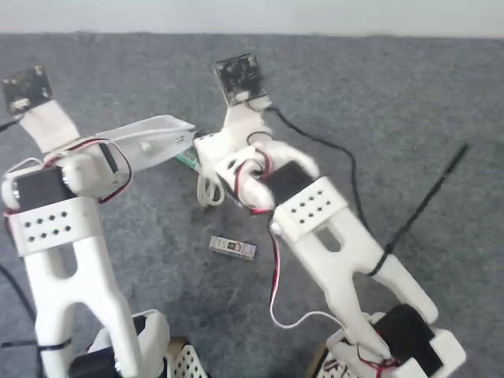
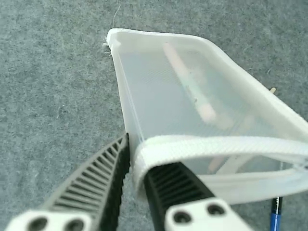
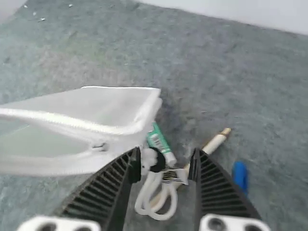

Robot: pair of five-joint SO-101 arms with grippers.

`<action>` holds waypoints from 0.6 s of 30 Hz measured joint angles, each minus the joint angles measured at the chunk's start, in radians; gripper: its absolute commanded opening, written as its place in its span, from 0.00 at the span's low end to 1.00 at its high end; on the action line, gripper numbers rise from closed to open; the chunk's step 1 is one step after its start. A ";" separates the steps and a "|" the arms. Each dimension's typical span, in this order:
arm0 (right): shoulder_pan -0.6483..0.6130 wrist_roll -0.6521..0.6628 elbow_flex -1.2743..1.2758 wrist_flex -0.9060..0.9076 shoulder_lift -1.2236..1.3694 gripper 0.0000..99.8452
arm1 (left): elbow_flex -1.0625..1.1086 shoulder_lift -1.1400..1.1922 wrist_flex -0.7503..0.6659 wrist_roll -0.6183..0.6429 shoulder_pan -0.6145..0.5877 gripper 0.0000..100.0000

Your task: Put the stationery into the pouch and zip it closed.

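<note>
High view, pouch: the translucent white pouch (image 1: 153, 140) is held at the end of the left arm (image 1: 63, 220) over the grey desk (image 1: 441, 94). Its free end points toward the right arm (image 1: 323, 213).
High view, loose items: a green stick (image 1: 187, 161) pokes out from under the pouch's end, and a white cord loop (image 1: 209, 193) lies just beside it. A small flat block (image 1: 233, 248) lies apart, between the two arms.
Left wrist view, left gripper (image 2: 134, 154): it is pinched tight on the pouch's zip rim, at a corner of the open mouth.
Left wrist view, contents: a pale pink pen (image 2: 192, 94) shows lengthwise through the pouch wall. A blue pen tip (image 2: 275, 219) lies on the desk beside the pouch.
Right wrist view, right gripper (image 3: 166, 161): the jaws are part open, well above the desk. The white cord loop (image 3: 154, 192) shows between them, lying on the desk below.
Right wrist view, surroundings: the pouch's corner (image 3: 139, 110) is just beside the gripper, with the green stick (image 3: 159, 140) under it. Near these are a brass-tipped pencil (image 3: 216, 140) and a blue piece (image 3: 239, 175).
</note>
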 measured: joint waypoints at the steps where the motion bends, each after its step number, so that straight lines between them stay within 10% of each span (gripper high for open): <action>1: 0.018 0.000 -0.028 0.032 0.003 0.16 | 0.000 0.000 0.000 0.000 0.000 0.01; 18: 0.130 0.083 -0.173 0.158 0.331 0.16 | 0.000 0.000 0.000 0.000 0.000 0.01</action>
